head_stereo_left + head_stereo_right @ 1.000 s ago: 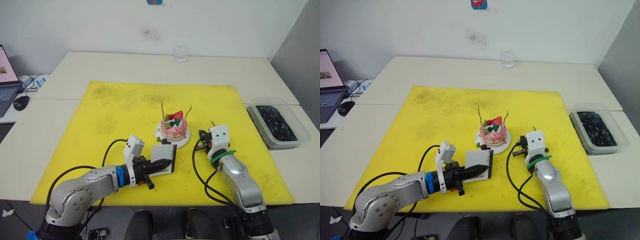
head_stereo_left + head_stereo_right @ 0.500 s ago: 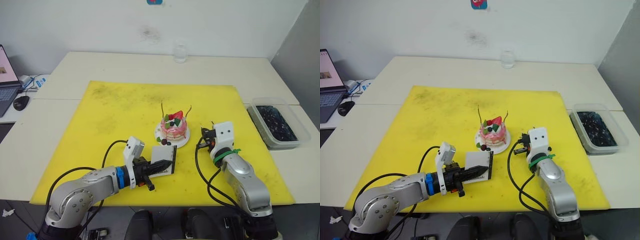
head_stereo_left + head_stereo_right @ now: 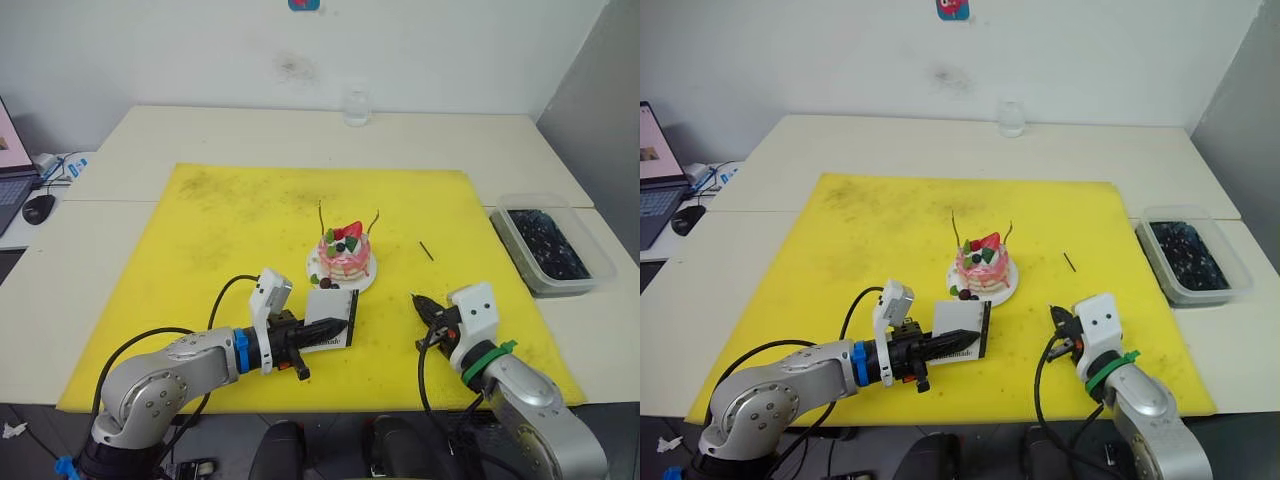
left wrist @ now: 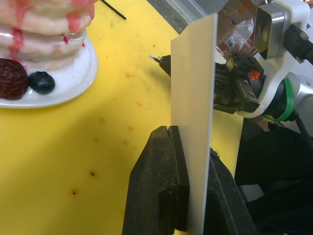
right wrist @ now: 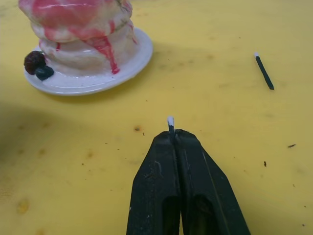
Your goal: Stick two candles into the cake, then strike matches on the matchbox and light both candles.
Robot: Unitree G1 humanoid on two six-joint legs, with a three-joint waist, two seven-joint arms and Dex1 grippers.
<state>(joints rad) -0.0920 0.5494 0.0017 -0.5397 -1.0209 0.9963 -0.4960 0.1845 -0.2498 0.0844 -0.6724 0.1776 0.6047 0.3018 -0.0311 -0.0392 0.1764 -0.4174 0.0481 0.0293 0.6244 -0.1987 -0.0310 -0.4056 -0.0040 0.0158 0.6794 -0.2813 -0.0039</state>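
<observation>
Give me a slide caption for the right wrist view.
Right pincer shut on a white-tipped match, cake ahead, a spare match on the mat.

The robot's arms are clad in smooth silver-grey shells, rounded at the joints. The left arm carries a bright blue ring at the wrist, followed by a black section leading to the left gripper [image 3: 335, 326], whose two fingers are matte black, long and tapering to blunt tips. A white boxy camera housing with a dark lens window sits above that wrist, and a black cable loops from it back along the forearm. The right arm has a green band around its wrist, a similar white camera block with two small dark holes, and black cables curling beside it. The right gripper [image 5: 172, 134] shows the same black wedge-shaped fingers
</observation>
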